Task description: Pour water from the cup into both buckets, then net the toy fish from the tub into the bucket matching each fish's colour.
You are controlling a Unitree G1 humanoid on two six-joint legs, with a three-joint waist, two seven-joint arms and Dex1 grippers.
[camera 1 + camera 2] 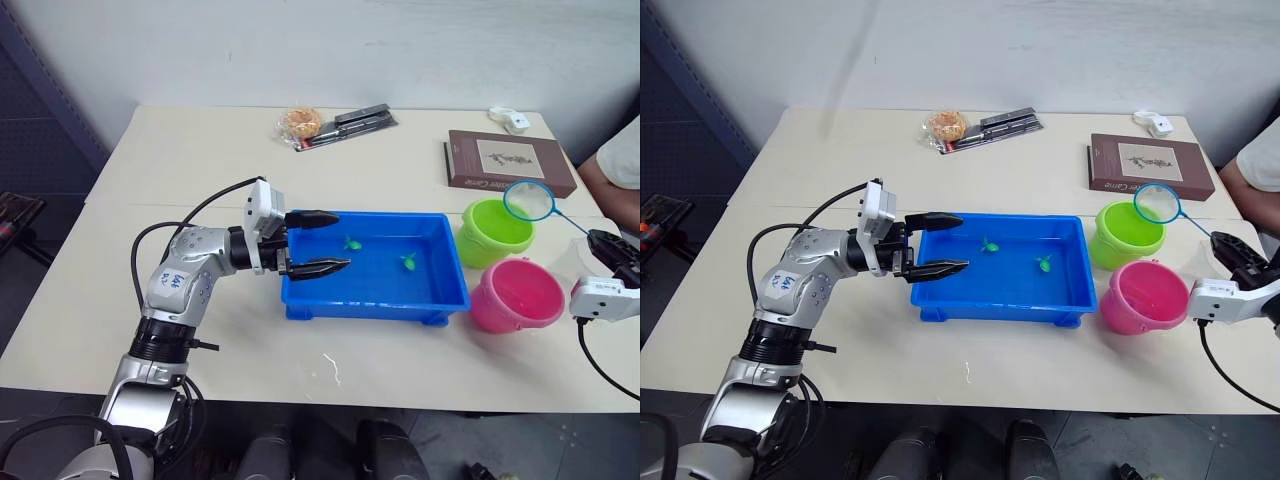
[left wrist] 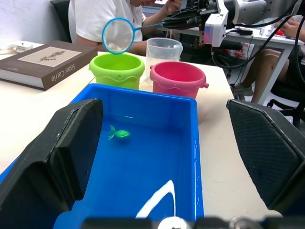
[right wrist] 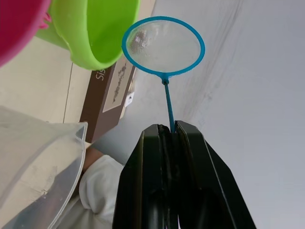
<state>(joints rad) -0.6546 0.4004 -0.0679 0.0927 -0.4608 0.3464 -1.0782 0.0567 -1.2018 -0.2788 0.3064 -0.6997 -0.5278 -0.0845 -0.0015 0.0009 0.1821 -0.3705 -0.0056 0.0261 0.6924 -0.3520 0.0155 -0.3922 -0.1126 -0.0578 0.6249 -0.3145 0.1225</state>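
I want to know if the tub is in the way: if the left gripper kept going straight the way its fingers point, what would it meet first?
Probably nothing solid at first: the open left gripper reaches over the blue tub's near wall, above it, pointing along the tub over the water. Farther along lie the green toy fish, then the far wall; the exact height is uncertain.

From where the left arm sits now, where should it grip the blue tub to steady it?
Grip the tub's near short wall, below the open left end effector. Its rolled rim gives a lip for one finger inside and one outside.
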